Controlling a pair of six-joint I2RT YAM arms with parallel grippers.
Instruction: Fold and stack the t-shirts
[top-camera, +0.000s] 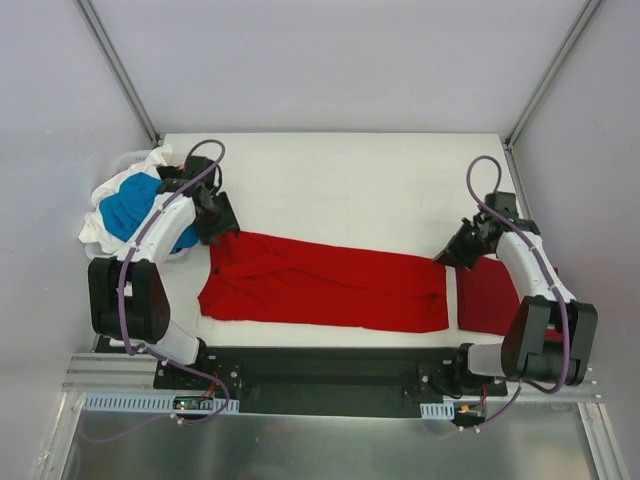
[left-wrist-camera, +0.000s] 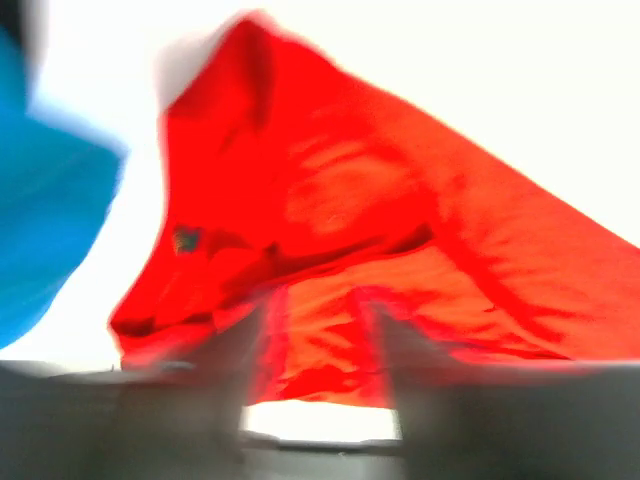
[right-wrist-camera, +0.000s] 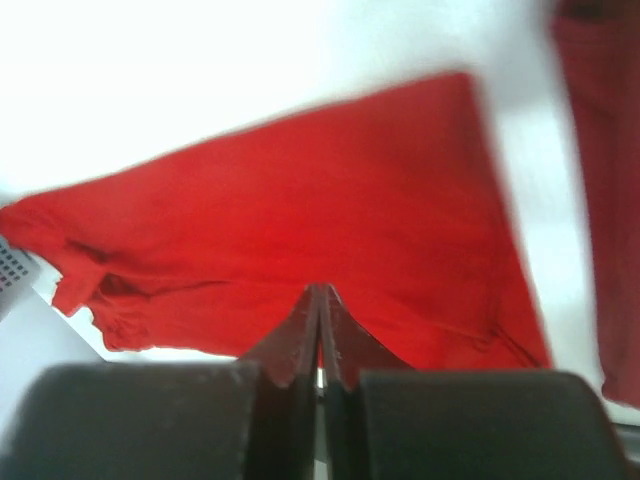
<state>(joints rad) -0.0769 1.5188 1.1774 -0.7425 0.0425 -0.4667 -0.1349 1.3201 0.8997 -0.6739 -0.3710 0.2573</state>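
Here we are over the white surface (top-camera: 340, 180), and a red t-shirt (top-camera: 325, 285) lies stretched out long from left to right across the near half, rumpled and with creases running along it. The left fingers (top-camera: 222, 228) sit right at the shirt's far-left corner; on the left wrist camera the picture is badly blurred, but the two fingers stand apart with red cloth showing in the gap, nothing pinched between them. Over on the other side, the right fingers (top-camera: 447, 258) hang at the shirt's far-right corner, and the right wrist camera shows them pressed tight together, tips poised over the red cloth, with no fabric visibly caught in them. Just beside that right end, across a thin strip of bare surface, a folded red t-shirt (top-camera: 487, 295) lies flat, partly under the right arm. At the far-left corner sits a heap: a blue t-shirt (top-camera: 130, 205) bundled on top of a white t-shirt (top-camera: 98, 228), spilling over the surface's left edge.
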